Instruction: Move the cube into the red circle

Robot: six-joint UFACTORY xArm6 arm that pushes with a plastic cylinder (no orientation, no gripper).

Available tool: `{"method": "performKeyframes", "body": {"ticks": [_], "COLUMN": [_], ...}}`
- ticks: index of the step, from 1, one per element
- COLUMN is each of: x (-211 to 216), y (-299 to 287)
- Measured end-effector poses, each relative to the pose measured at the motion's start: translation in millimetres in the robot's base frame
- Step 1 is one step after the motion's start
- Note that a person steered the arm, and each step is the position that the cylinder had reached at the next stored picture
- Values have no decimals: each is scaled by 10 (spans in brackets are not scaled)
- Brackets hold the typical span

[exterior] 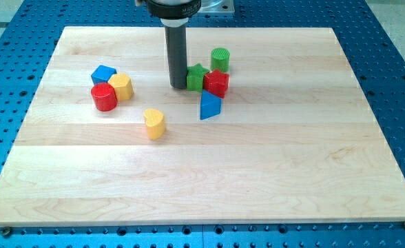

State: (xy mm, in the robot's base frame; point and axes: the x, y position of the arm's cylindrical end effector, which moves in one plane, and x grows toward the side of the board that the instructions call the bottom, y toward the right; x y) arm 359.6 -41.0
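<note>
My tip (pixel 179 85) rests on the board just left of a green star-shaped block (pixel 196 77), touching or nearly touching it. A red star-like block (pixel 217 83) sits right of the green star. A green cylinder (pixel 220 59) stands behind them. A blue triangular block (pixel 210 106) lies just below the red one. At the view's left, a blue cube (pixel 102 74), a red cylinder (pixel 104 97) and a yellow block (pixel 122 87) cluster together. The blue cube touches the red cylinder's top side. A yellow heart-shaped block (pixel 154 123) lies alone near the middle.
The wooden board (pixel 271 179) lies on a blue perforated table (pixel 395 62). The arm's mount (pixel 182 7) shows at the view's top.
</note>
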Motion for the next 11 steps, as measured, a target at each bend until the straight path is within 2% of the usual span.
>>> {"method": "performKeyframes", "body": {"ticks": [1,3,4,5,8,10,11], "x": [-172,-152,226,231,-812,-156,-156], "y": [78,-58,-382,-580,-1289,-1466,-1466]}}
